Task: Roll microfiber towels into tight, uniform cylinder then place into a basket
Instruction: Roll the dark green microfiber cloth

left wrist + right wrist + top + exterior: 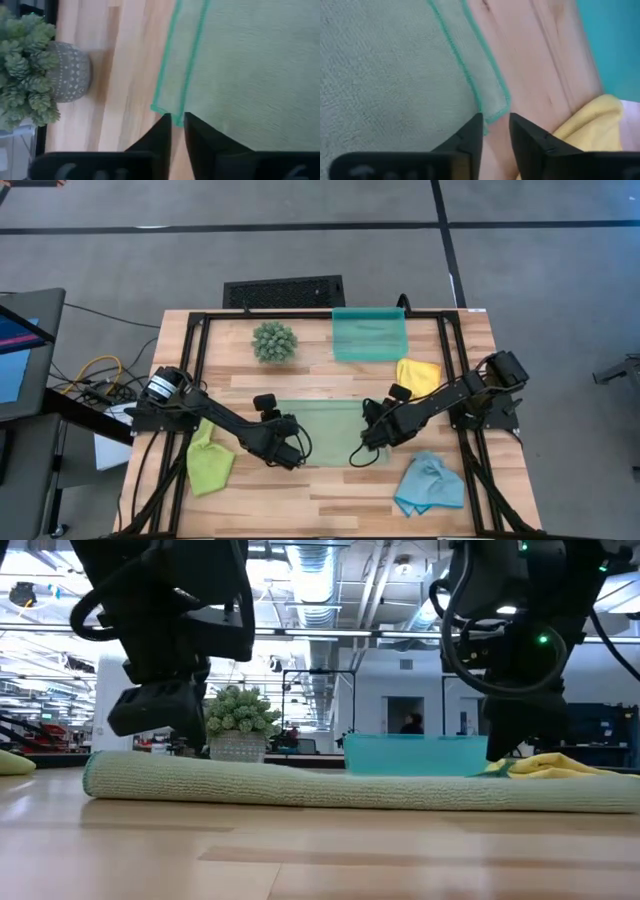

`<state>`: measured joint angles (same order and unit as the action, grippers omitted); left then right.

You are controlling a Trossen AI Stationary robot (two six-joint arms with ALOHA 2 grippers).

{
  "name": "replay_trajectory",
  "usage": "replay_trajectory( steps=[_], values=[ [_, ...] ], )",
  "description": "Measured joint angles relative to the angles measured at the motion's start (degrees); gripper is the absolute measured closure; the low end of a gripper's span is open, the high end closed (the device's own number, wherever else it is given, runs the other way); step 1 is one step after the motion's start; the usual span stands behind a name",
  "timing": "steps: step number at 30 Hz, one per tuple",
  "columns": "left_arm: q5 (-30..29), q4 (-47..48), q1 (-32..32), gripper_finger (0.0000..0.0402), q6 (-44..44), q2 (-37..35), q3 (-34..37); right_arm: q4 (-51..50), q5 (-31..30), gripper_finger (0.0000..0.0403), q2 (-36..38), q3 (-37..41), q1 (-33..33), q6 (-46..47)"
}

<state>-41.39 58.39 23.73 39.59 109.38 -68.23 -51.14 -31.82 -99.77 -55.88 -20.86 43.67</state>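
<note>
The sage green towel (325, 430) lies spread on the table's middle, with a strip turned over so two hemmed layers show (172, 85). In the low view it is a low ridge (350, 790). My left gripper (290, 455) (177, 120) stands at the towel's left far corner, slightly open, with the hem running into its narrow gap. My right gripper (365, 450) (496, 125) stands open at the right far corner (495, 112). The lime (208, 465), yellow (417, 375) and light blue (428, 485) towels lie crumpled on the table. The teal basket (370, 333) stands at the far edge. My left gripper slants down at the towel's hem (176, 112) at the corner, one finger on each side of it with a gap showing; whether the fingers touch it I cannot tell. My right gripper slants down just short of the corner (492, 116); touching or apart, I cannot tell.
A spiky green plant ball in a grey pot (274, 341) (35, 65) stands left of the basket. A black slotted grille (284, 290) lies beyond the far edge. Black frame rails (200, 370) border the table. Bare wood shows near the front edge.
</note>
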Motion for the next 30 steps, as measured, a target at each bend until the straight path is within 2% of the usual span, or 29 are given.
replay_trajectory(
  steps=[5, 9, 15, 17, 22, 27, 30],
  values=[
    [-4.15, 8.77, 0.05, 0.0308, 10.07, 0.0, -0.57, -4.92, -4.44, 0.023, 1.78, -0.02, -0.65, 2.5],
    [-4.18, 13.09, 0.09, 0.0301, 16.11, 0.0, -0.68, -7.03, -7.04, 0.0221, 4.58, -0.02, -2.35, 1.7],
    [1.81, 9.09, -0.4, 0.0327, 10.73, 0.0, 0.16, -2.41, -2.81, 0.0236, 7.24, 0.67, -3.07, -9.94],
    [3.3, 6.79, -0.92, 0.0345, 8.35, 0.0, 0.89, 0.98, -1.47, 0.0244, 8.87, 3.24, -1.68, -12.8],
    [3.37, 2.71, -1.33, 0.0393, 7.2, -0.81, 4.28, 16.85, 5.51, 0.0266, 14.77, 13.54, 2.97, -17.84],
    [3.63, -4.31, -1.37, 0.0393, 7.56, -4.91, 9.48, 27.86, 12.31, 0.0274, 19.11, 21.04, 7.26, -18.24],
    [2.84, -9.06, -1.01, 0.039, 7.41, -8.17, 12.37, 28.57, 13.56, 0.0274, 19.71, 22.63, 7.82, -18.29]
  ],
)
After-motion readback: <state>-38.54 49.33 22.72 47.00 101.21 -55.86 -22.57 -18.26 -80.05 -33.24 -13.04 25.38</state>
